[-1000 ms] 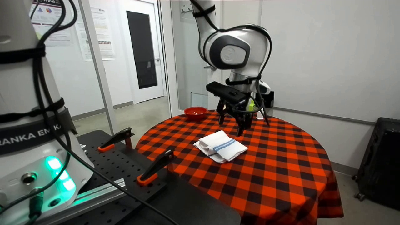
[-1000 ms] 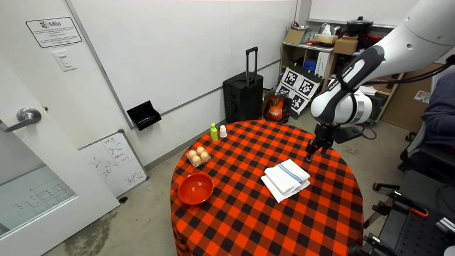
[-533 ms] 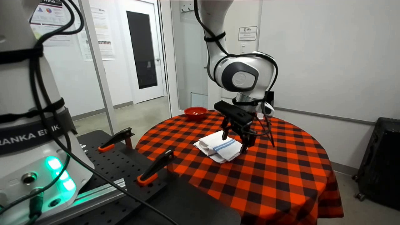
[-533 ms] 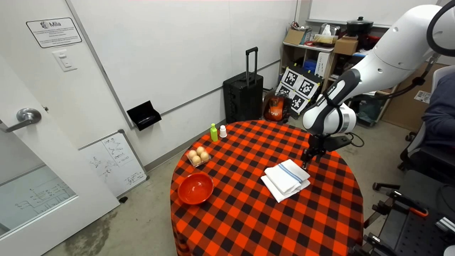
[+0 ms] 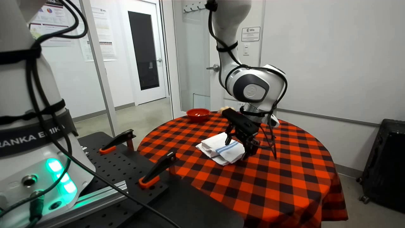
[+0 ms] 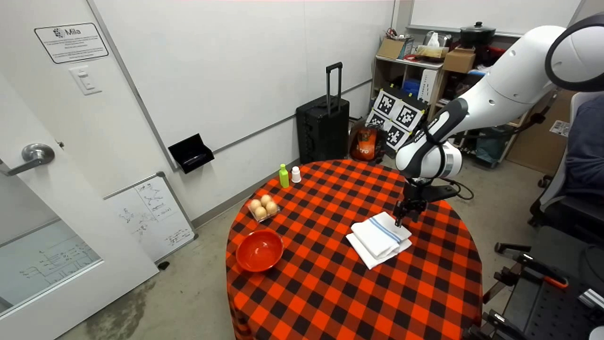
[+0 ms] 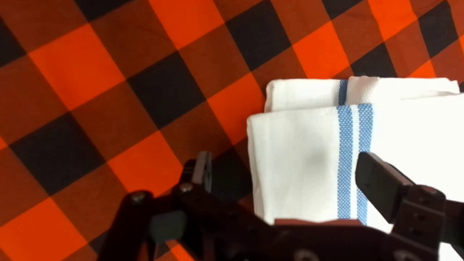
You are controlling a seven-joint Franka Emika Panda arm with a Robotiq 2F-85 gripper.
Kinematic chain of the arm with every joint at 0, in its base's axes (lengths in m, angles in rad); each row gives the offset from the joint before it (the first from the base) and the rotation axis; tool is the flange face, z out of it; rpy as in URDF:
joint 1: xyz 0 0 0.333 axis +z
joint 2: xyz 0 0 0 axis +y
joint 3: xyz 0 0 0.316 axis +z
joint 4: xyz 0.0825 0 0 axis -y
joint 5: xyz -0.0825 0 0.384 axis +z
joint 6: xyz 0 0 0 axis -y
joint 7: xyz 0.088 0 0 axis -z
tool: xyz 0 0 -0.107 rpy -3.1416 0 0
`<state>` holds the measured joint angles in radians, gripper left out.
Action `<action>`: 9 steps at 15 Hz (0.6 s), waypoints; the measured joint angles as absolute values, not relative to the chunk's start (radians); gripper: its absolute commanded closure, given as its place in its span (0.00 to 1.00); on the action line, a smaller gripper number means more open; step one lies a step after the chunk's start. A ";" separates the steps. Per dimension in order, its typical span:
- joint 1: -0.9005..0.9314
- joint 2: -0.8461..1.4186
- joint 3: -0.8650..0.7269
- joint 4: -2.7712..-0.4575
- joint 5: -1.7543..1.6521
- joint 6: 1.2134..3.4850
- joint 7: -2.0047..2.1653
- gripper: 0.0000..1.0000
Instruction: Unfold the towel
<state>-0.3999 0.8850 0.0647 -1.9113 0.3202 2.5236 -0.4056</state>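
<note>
Hovering astride 1 edge of the folded white towel [image 6: 376,238], the gripper [image 7: 284,159] had its fingers [image 7: 380,185] spread wide, 1 over the checkered tablecloth [image 7: 156,87] and 1 over the towel itself; whether they touched, I could not tell. The towel lay near the surface's middle. A red bowl [image 6: 259,251] sat near the edge opposite the bench [image 5: 202,205]; 4 eggs [image 6: 263,208], a green bottle [image 6: 284,177] and a white container [image 6: 296,175] stood farther along that rim.

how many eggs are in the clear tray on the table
4. In an exterior view, the clear tray, between the red bowl and the green bottle, holds a far egg, a left egg, a right egg and a near egg. None looks hidden there.
</note>
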 measured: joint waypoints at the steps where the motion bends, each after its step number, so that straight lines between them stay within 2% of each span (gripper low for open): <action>1: -0.400 0.897 0.065 -1.899 0.320 2.516 -0.406 0.00; 9: -0.398 0.967 0.066 -1.820 0.306 2.476 -0.401 0.00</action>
<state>-0.3979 0.9666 0.0659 -1.8203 0.3059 2.4761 -0.4007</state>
